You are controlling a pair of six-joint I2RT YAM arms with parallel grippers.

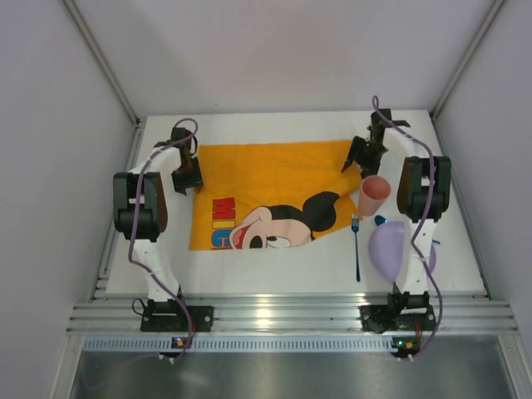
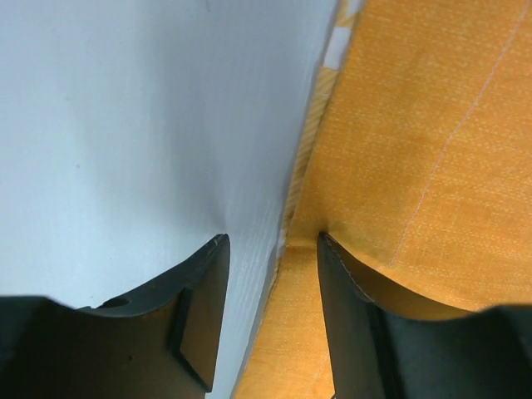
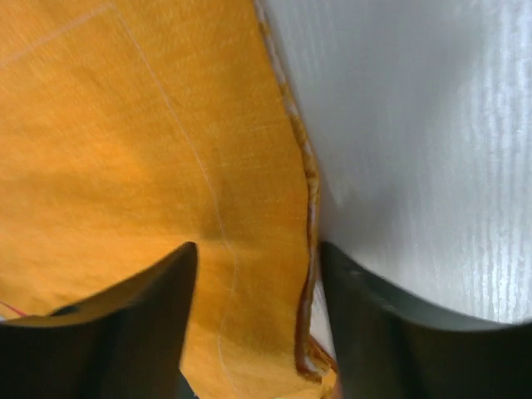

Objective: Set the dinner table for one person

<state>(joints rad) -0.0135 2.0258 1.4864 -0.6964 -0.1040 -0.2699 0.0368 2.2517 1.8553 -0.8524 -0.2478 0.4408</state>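
Orange placemat (image 1: 266, 179) lay flat on the dinner table (image 1: 266, 125), long axis running between left gripper (image 1: 189, 180) and right gripper (image 1: 359, 160), both with jaws parted astride its far corners, clamping nothing; cup (image 1: 372, 193), fork (image 1: 357, 245) and purple dish (image 1: 384, 241) sat off its right edge, nearest the right arm.

White left arm (image 1: 155, 266) and right arm (image 1: 402, 150), black joint housings (image 1: 140, 204), purple cables (image 1: 431, 218), black curved tool fingers (image 2: 166, 332)
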